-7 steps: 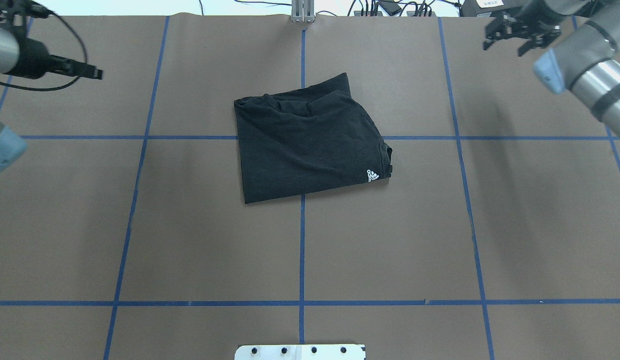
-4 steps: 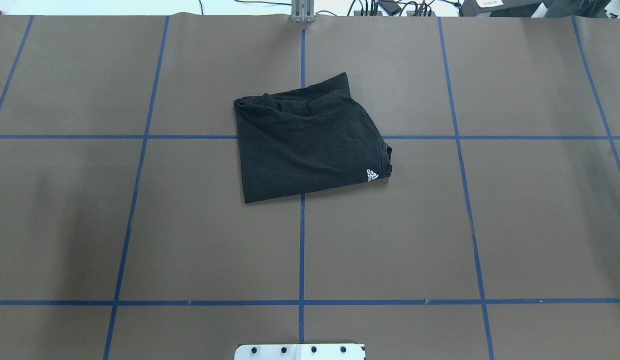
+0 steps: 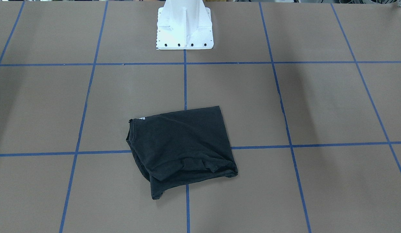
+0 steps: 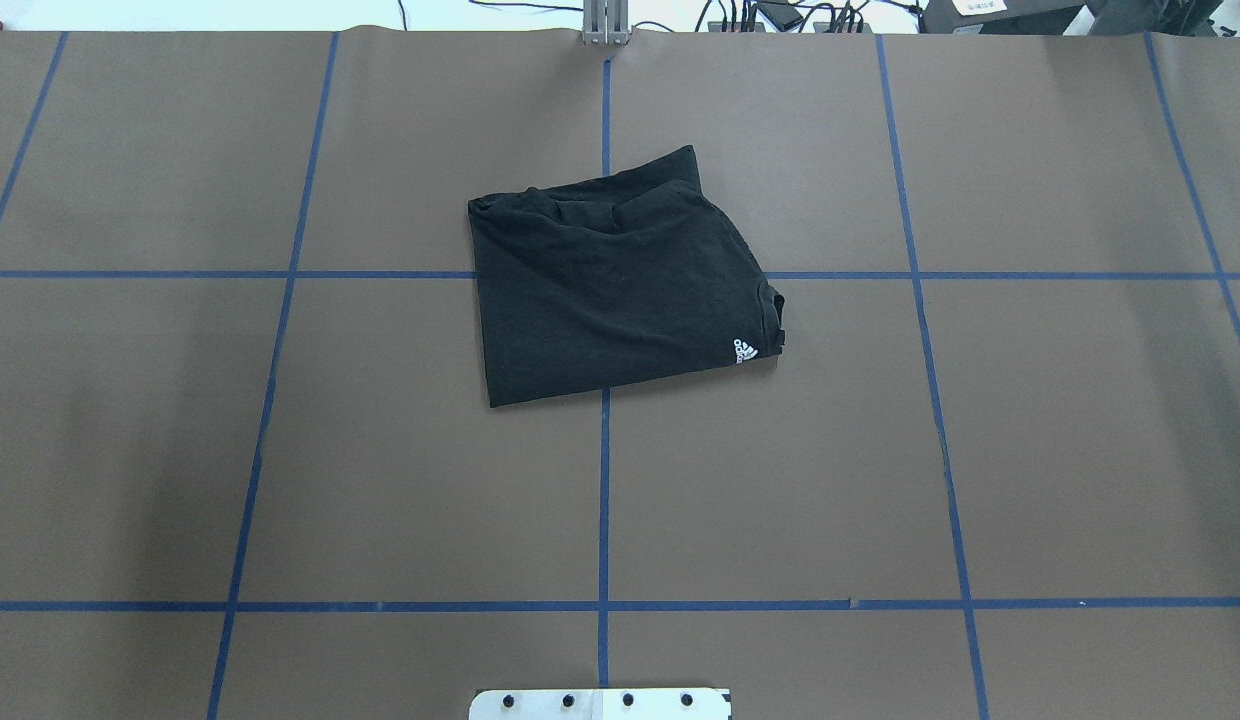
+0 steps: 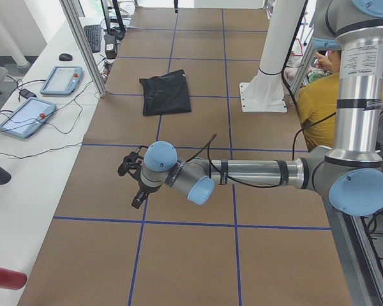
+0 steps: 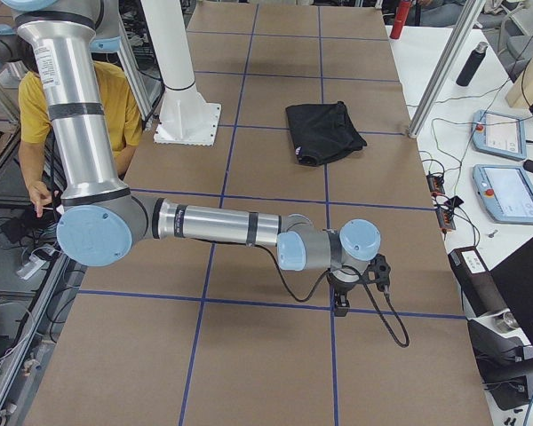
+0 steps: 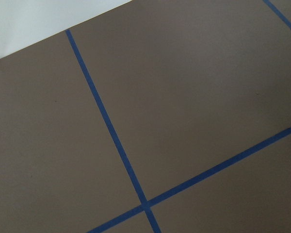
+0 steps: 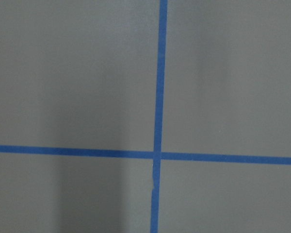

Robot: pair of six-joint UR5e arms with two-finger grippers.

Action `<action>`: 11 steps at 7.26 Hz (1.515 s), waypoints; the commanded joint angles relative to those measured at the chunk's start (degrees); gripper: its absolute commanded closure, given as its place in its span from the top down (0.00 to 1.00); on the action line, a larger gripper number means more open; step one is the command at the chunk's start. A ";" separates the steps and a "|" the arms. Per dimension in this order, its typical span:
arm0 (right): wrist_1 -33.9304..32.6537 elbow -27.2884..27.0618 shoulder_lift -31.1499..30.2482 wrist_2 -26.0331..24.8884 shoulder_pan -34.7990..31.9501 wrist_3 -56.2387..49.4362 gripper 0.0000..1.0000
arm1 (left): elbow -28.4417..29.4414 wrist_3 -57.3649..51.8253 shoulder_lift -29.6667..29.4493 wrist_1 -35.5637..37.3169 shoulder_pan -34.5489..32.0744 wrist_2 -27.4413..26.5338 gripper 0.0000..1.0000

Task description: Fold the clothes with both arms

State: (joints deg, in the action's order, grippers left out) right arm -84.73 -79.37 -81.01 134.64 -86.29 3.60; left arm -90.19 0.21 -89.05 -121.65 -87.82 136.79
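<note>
- T-shirt: black, folded to a rough rectangle; lies flat on the table, a little toward 12 o'clock of centre in the overhead view, across a line of blue tape; neither arm touches it.
- detail: small white mark at its 4 o'clock corner, just beside the collar; layers bunched along the 12 o'clock edge.
- handling, as judged: light, soft, limp; stacked layers likely to slip apart; best pinched through all layers at the two ends of one edge, one gripper each.
- left gripper: over bare table, well apart from the shirt; no cloth in it; fully open.
- right gripper: likewise over bare table; no cloth; fully open.
</note>
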 commanded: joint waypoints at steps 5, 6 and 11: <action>-6.76 -12.92 -5.13 -0.96 -0.02 0.61 1.00 | -1.83 -0.12 3.53 1.24 -0.34 -0.91 1.00; -7.11 -13.44 -5.47 0.18 -0.02 0.61 1.00 | -1.83 0.32 3.27 1.33 -0.34 -1.08 1.00; -7.38 -13.89 -6.26 0.45 -0.19 0.61 1.00 | -1.75 0.50 3.70 1.50 -0.69 -1.08 1.00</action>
State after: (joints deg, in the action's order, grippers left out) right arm -92.06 -93.11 -86.45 134.96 -86.42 4.22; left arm -92.01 0.70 -85.49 -120.15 -88.47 135.80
